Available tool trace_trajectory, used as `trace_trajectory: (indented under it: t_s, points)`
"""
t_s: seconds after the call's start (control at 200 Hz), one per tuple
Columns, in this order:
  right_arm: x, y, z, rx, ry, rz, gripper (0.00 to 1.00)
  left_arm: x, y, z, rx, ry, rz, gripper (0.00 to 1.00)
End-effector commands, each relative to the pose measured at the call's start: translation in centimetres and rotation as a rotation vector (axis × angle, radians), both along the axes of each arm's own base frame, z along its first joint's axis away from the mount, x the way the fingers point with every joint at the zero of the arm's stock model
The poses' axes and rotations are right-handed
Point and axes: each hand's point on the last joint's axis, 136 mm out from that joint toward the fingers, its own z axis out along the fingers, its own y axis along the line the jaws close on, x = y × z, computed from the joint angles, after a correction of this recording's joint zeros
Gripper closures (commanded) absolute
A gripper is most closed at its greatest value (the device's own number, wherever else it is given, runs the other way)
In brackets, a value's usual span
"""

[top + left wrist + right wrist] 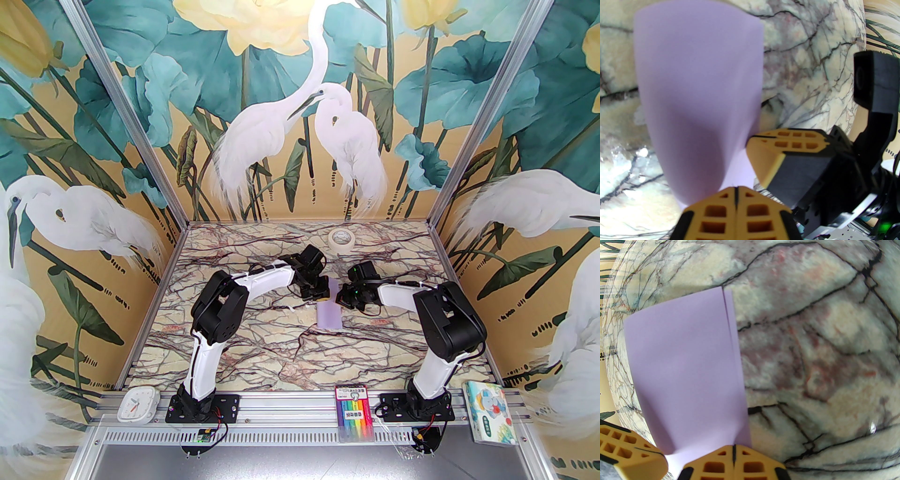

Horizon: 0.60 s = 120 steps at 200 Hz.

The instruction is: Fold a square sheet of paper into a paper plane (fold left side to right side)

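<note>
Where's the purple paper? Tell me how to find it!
Look at the middle of the marble table, where the left gripper and right gripper meet. The lavender paper sheet sits there, folded into a narrow strip, with both at its middle. It's the only purple thing, unlike the round white tape roll behind.

The sheet [329, 315] is plain pale lavender with one thin darker line along a layer's edge. My left fingers [712, 218] are orange-yellow with black seams, and my right fingers [752, 467] are the same. My arms [265, 281] are white with black joints. The table [243, 347] is cream marble, veined black and dark purple, with reddish blotches. At its far edge the tape [341, 240] is off-white. Along the near edge are a white clock [137, 404], rainbow-striped markers [355, 415] and a white tissue pack [490, 412] printed in blue and orange. The walls [93, 140] show white egrets, teal leaves and pale yellow flowers on ochre.
</note>
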Motion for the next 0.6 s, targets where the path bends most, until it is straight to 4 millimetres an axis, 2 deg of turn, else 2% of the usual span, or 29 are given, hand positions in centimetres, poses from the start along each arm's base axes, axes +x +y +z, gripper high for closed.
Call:
trace_trajectory:
  t_s: [0.0, 0.24, 0.595]
  points:
    - [-1.3, -1.2, -2.3, -0.085, 0.063, -0.009, 1.0, -0.7, 1.6, -2.6, 0.09, 0.023, -0.013, 1.0]
    - [-1.3, -1.2, -2.3, -0.087, 0.062, -0.01, 1.0, -0.5, 3.5, -4.4, 0.163, 0.017, -0.005, 1.0]
    - [-1.4, -1.2, -2.2, -0.089, 0.062, -0.008, 1.0, -1.6, 5.0, -7.1, 0.198, 0.043, -0.004, 1.0]
